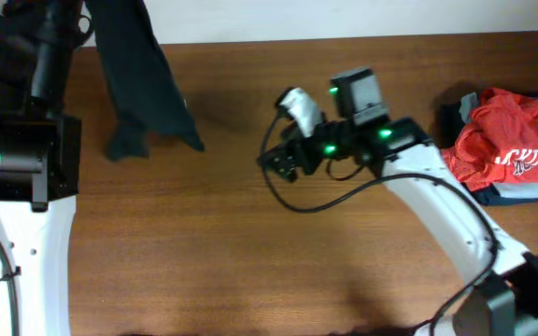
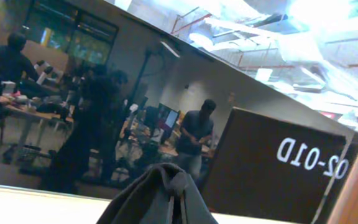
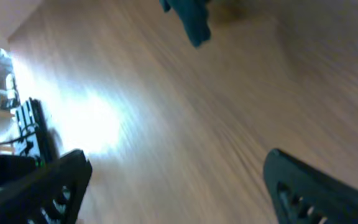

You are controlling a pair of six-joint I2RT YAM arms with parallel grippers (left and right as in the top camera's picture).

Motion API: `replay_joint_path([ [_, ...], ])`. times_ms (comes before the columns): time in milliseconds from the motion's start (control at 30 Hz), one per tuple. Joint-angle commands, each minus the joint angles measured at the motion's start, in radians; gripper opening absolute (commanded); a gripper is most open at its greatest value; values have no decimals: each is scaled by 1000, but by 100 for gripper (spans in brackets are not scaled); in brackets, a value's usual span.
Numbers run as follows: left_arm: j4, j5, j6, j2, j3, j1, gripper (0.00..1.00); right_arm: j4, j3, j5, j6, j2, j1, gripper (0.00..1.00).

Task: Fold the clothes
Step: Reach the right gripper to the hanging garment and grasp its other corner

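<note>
Black T-shirt [image 1: 143, 75] raised to hang loose for folding.
Overhead: it dangled from left gripper [image 1: 80, 21], far from the red shirt [image 1: 516, 140]. Left wrist: cloth bunched, seemingly clamped, jaws unseen. Right wrist: right gripper [image 3: 179, 186] gaped wide, empty, likely awaiting a hem.

The black T-shirt [image 1: 143, 70], at 11 o'clock in the overhead view, is soft matt cloth, limp and creased; the table [image 1: 250, 243] is brown grained wood with a low sheen; the right arm [image 1: 446, 210] wears smooth glossy white plastic; the right gripper [image 3: 176, 186] is matt black textured plastic; the red shirt [image 1: 516, 140] at 3 o'clock is crumpled cloth
</note>
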Motion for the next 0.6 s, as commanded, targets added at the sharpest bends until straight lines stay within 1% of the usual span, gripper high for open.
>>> replay_joint_path([
  [0,14,18,-42,-31,16,-7,1,50,19,-4,-13,43,77,89],
  [167,13,50,-42,-34,16,-6,1,105,18,65,-13,79,133,88],
  [267,13,62,-72,-37,16,-6,1,142,18,111,-13,93,156,88],
  [500,19,82,-79,-48,17,-6,1,214,18,118,-8,137,200,88],
  [567,19,86,-79,-49,17,-6,1,235,18,120,-8,152,214,83],
])
